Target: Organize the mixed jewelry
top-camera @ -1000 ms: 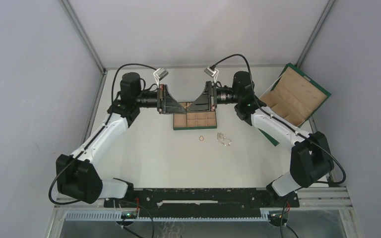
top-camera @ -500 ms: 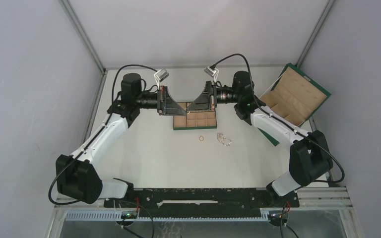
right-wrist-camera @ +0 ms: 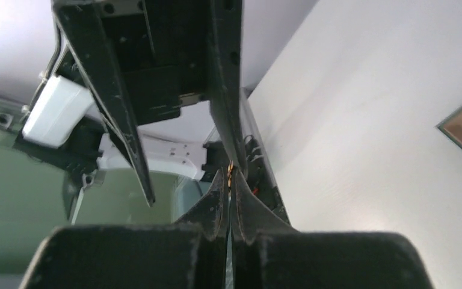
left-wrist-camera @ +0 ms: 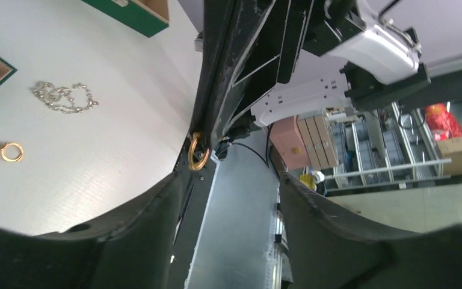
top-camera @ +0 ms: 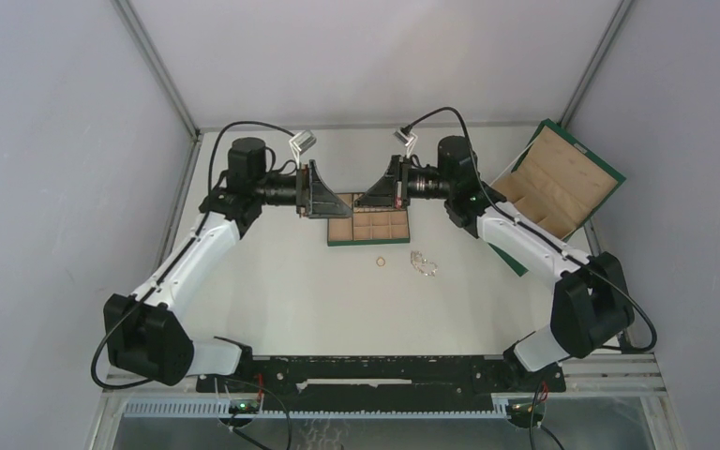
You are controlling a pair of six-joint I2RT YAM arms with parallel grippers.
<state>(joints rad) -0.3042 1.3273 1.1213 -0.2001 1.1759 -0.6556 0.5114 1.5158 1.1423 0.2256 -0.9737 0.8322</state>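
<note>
Gold ring (left-wrist-camera: 197,152) pinched at tip of closed right tool (right-wrist-camera: 229,183), raised over tray (top-camera: 367,242) | second ring (top-camera: 381,262), chain (top-camera: 423,263) lying just apart on desk (top-camera: 291,281) | left tool (left-wrist-camera: 228,180) spread wide, empty | likely light, slippery; chain limp: pinch rings across band, chain at its bunch

White table (top-camera: 337,300), grey walls (top-camera: 384,56)

Left gripper (left-wrist-camera: 228,180) opened, released gold ring (left-wrist-camera: 198,152); right gripper (right-wrist-camera: 228,177) closed on it
</note>
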